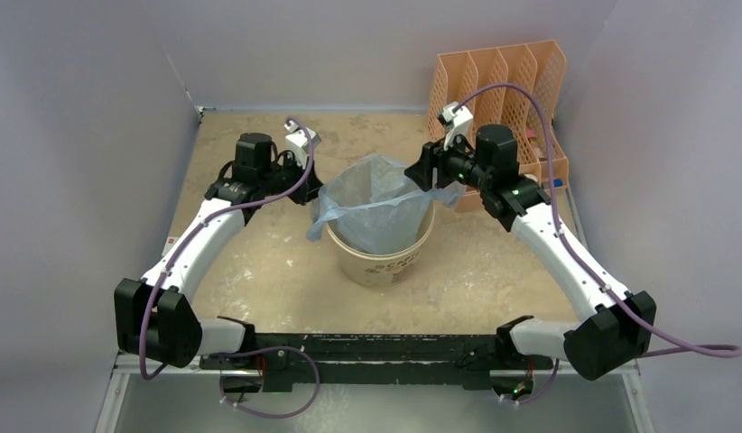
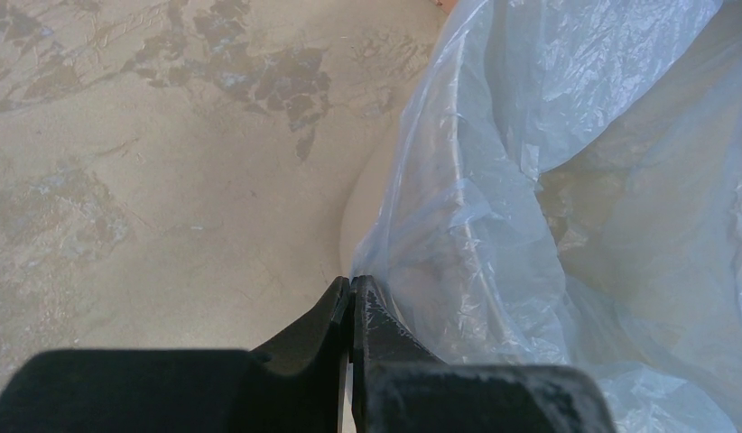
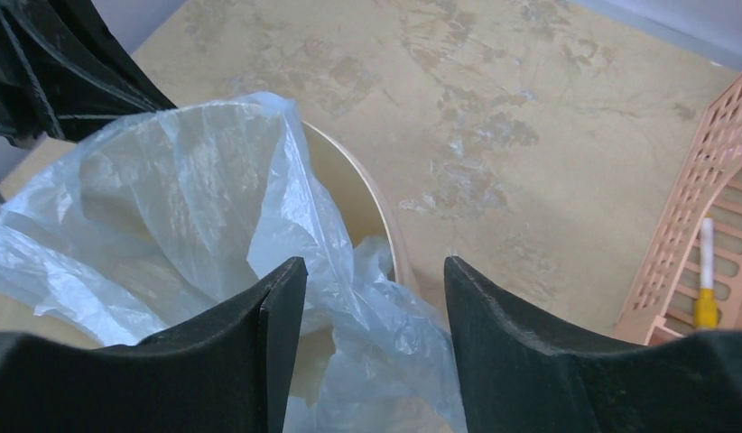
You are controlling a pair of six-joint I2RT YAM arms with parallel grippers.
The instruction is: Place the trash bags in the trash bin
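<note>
Cream bin (image 1: 366,260) (brown print (image 1: 397,264) unreadable) holds pale-blue bag (image 1: 376,203).

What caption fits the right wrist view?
Open right gripper straddling the pale-blue trash bag draped over the cream trash bin, orange mesh file organizer nearby.

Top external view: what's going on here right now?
Both arms are at the trash bin, handling the trash bag. The bag sits mostly inside the bin, with its mouth standing above the rim and spilling over the left side. The left gripper is shut on the bag's edge on that side. The right gripper is open, straddling a fold of the bag at the opposite rim without gripping it.
</note>
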